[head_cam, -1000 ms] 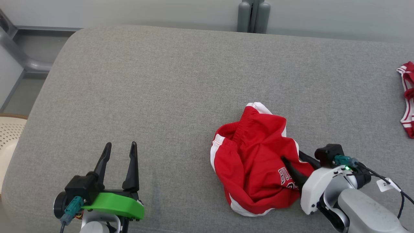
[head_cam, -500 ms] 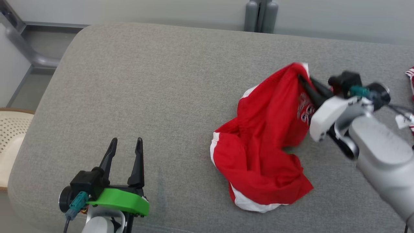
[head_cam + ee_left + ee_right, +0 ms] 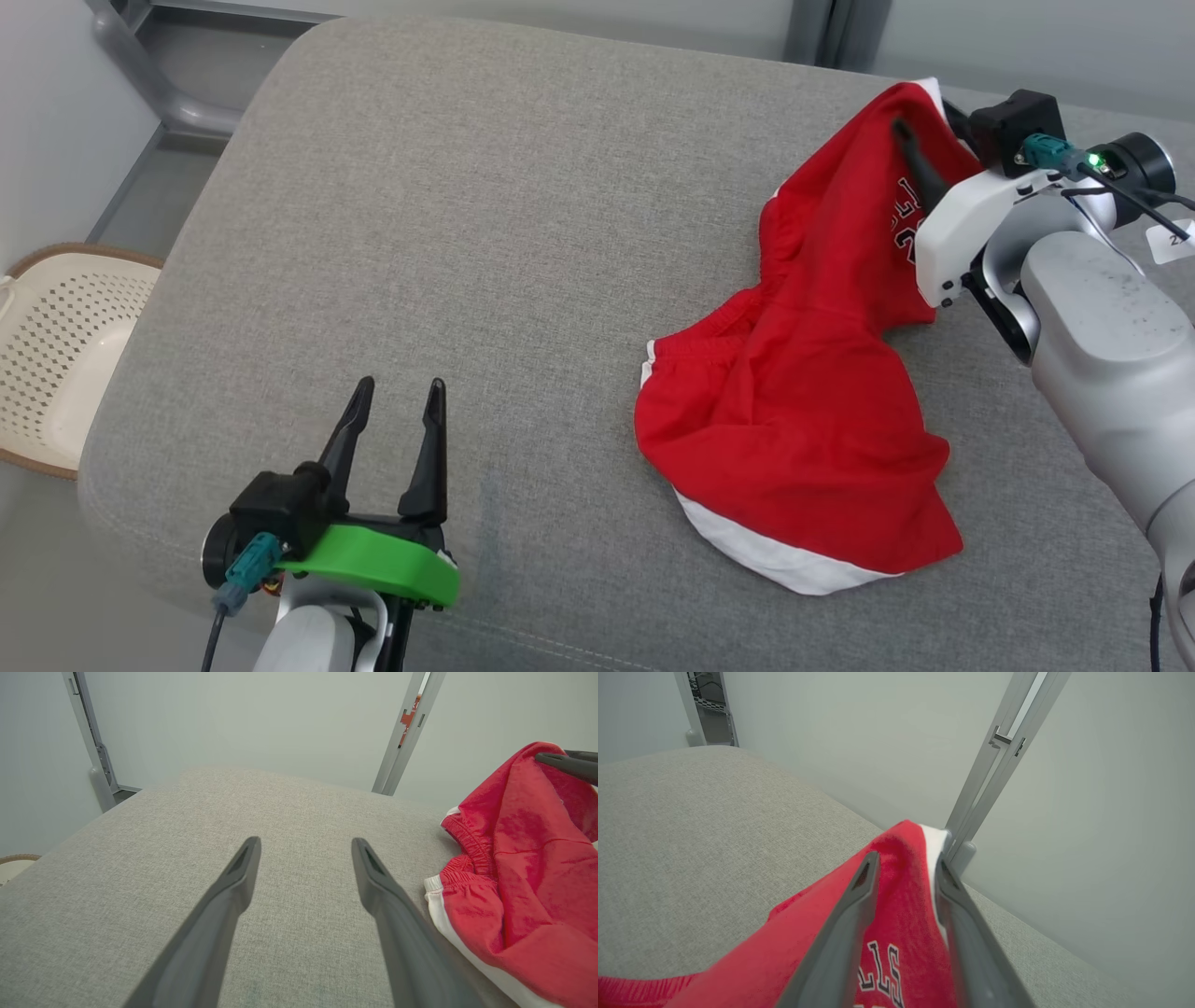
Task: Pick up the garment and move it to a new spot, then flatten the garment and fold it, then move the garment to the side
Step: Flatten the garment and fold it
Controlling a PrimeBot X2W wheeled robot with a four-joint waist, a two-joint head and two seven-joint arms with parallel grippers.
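Note:
The garment is a pair of red shorts with white trim and lettering, lying on the grey padded surface. Its far end is pulled up into a peak at my right gripper. In the right wrist view the cloth lies between that gripper's two fingers, which stand partly apart, open, without pinching it. My left gripper rests near the front edge, open and empty, well left of the shorts. In the left wrist view the shorts lie to the right of that gripper.
A cream perforated basket stands on the floor past the surface's left edge. A grey metal post rises behind the far edge, close to the raised cloth. Bare grey surface stretches between the two grippers.
The right gripper shut on the crumpled shorts, lifted one end up and away toward the far edge, stretching them out, and its fingers have now parted. The head camera shifted. The left gripper stayed put.

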